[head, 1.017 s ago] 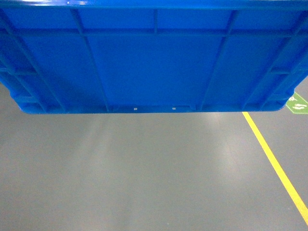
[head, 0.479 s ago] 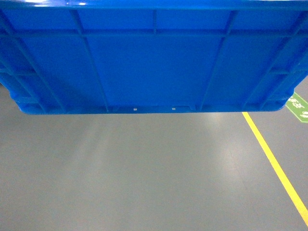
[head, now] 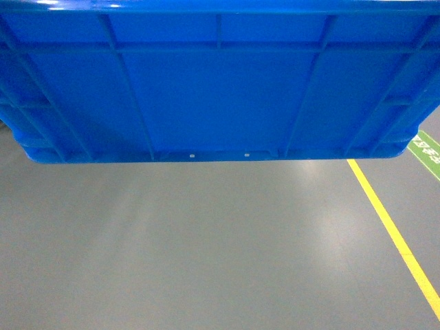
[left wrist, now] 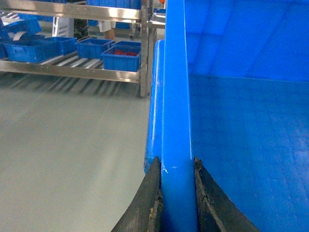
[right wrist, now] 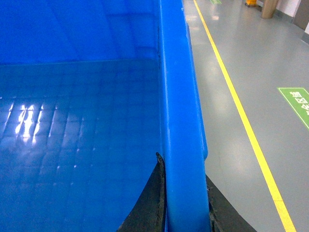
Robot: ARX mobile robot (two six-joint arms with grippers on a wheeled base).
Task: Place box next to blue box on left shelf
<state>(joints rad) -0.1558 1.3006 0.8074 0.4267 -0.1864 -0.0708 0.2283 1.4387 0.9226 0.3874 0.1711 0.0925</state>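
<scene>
The box [head: 220, 89], a large bright-blue ribbed crate, is held up off the floor and fills the top half of the head view. My left gripper [left wrist: 176, 162] is shut on its left rim, one finger outside and one inside. My right gripper [right wrist: 182, 166] is shut on its right rim the same way. The box's inside [right wrist: 77, 135] holds nothing. The left shelf [left wrist: 72, 71], a steel roller rack, shows far off at the upper left of the left wrist view. Several small blue boxes [left wrist: 120, 55] sit on its rollers.
Grey floor [head: 206, 247] lies below the box. A yellow line [head: 392, 227] runs along the right, with a green floor mark [head: 427, 148] beyond it. A steel upright [left wrist: 144, 58] ends the rack beside the box. Someone's legs [left wrist: 108, 29] show behind the rack.
Hardly anything: the green floor mark has drifted slightly toward the right edge of the head view. The box stays held in both grippers at the same height.
</scene>
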